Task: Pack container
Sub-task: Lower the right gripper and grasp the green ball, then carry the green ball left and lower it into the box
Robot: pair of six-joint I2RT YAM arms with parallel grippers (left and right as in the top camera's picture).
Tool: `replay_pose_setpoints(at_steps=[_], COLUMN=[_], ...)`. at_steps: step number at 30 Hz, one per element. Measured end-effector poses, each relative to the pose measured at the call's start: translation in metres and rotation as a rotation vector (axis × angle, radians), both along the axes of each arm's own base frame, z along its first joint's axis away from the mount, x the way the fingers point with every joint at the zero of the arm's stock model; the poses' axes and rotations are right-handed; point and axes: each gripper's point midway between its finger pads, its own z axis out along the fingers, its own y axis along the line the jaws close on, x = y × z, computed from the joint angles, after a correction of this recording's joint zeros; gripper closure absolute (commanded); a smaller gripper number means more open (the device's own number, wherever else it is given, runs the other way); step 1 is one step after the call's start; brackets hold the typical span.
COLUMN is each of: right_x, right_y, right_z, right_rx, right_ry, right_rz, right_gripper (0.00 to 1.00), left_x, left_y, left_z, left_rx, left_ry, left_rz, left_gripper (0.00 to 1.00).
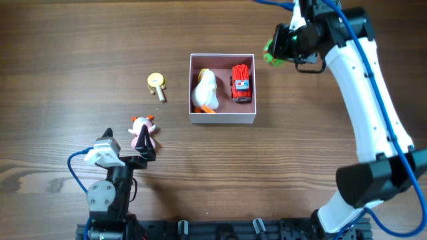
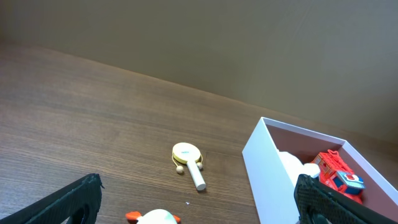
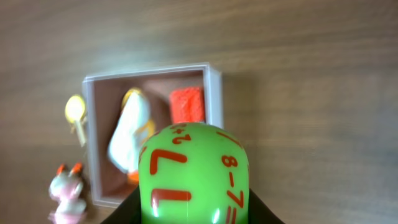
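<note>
The container [image 1: 222,119] is a white-walled square box with a pink interior at the table's middle; it also shows in the left wrist view [image 2: 261,168] and the right wrist view [image 3: 214,93]. Inside lie a white duck [image 1: 205,91] and a red toy truck [image 1: 241,83]. My right gripper [image 1: 275,51] is shut on a green block with red numbers [image 3: 193,174], held in the air to the right of the container's far corner. My left gripper [image 1: 141,148] is open, in the air near the front left, above a pink-and-white animal toy [image 1: 142,131].
A yellow rattle drum with a white handle [image 1: 157,84] lies left of the container; it also shows in the left wrist view [image 2: 188,160]. The right arm's white links [image 1: 373,113] stretch along the right side of the wooden table.
</note>
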Motion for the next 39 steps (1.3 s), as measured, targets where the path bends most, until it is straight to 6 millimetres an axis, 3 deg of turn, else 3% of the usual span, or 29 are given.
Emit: replay_pose_setpoints(at_steps=[6,12,17,28,39], right_x=[-0.036,-0.049,-0.049,-0.058,-0.047], right_y=[0.032,0.053,0.047,0.043,0.059], right_z=[-0.014,-0.019,-0.03,-0.085,-0.086], right_rx=[-0.021,-0.061,-0.098,-0.131,-0.103], right_ry=[0.11,0.113,0.126,0.213,0.151], right_rz=[0.097,0.157,0.138,0.137,0.159], right_gripper=[0.74,0.73,0.74,0.74,0.74], left_x=[0.0,0.0,0.0,0.0,0.0], left_y=[0.0,0.0,0.0,0.0,0.0], left_z=[0.0,0.0,0.0,0.0,0.0], left_rx=[0.0,0.0,0.0,0.0,0.0], left_ry=[0.0,0.0,0.0,0.0,0.0], left_rz=[0.0,0.0,0.0,0.0,0.0], left_gripper=[0.0,0.0,0.0,0.0,0.0])
